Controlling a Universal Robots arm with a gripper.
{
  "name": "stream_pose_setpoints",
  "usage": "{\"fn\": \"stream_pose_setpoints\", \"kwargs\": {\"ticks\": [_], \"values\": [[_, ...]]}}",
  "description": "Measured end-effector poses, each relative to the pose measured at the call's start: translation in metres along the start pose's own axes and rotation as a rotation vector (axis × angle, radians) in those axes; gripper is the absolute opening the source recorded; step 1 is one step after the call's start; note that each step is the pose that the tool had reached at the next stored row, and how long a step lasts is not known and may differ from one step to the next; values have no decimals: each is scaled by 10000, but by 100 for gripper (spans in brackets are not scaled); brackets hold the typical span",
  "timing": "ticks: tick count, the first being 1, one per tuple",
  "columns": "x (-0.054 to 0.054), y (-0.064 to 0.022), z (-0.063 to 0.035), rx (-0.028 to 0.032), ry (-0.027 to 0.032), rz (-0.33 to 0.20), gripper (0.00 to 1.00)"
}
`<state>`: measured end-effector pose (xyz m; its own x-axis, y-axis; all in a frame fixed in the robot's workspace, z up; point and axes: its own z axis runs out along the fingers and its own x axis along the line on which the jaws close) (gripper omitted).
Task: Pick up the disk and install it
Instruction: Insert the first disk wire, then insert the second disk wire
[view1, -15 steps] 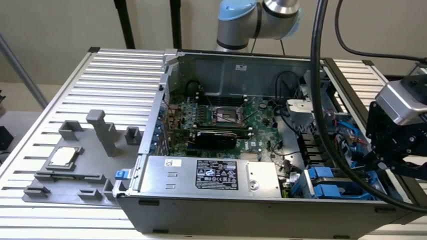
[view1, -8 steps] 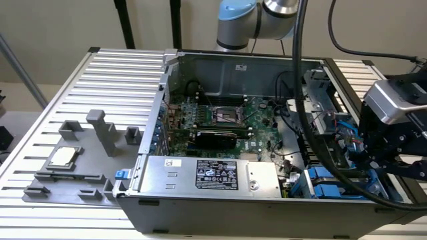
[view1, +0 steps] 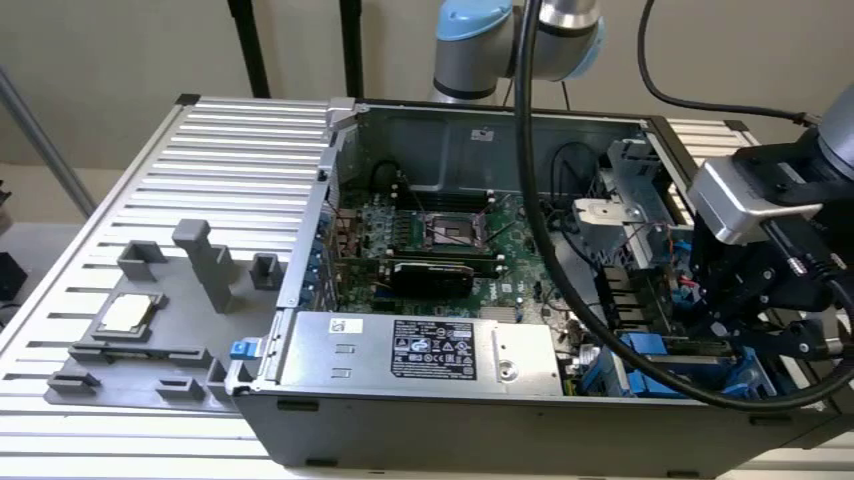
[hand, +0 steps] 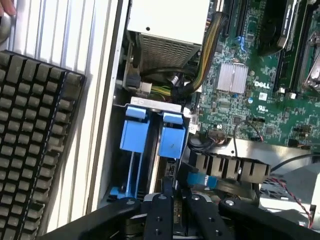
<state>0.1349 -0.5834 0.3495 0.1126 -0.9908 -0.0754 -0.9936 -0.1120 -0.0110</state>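
The disk (hand: 172, 142) stands on edge in the drive bay at the front corner of the open computer case (view1: 307, 300), on the exterior view's right. Its bright blue rails show, and the metal body is mostly hidden between them. My gripper (hand: 178, 207) is down at this bay, with its black fingers (hand: 159, 215) drawn close together on the disk's near end. In the exterior view the gripper (view1: 731, 335) hangs low inside the case over the blue parts of the disk (view1: 654, 348). Its fingertips are hidden there by its own body.
A second blue-railed carrier (hand: 134, 135) stands right beside the disk. The grey power-supply box (view1: 414, 350) and the motherboard (view1: 441, 235) take up most of the case. A blue cable plug (hand: 202, 179) lies by the fingers. A keyboard (hand: 35, 140) lies outside the case. A grey fixture (view1: 147, 340) holds a small chip (view1: 124, 314).
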Motion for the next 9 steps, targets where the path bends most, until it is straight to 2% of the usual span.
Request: {"fn": "stream_pose_setpoints", "kwargs": {"ticks": [4, 7, 9], "values": [[0, 1, 7, 46, 25, 627, 0], [0, 1, 11, 54, 149, 867, 0], [1, 1, 14, 54, 255, 949, 0]]}}
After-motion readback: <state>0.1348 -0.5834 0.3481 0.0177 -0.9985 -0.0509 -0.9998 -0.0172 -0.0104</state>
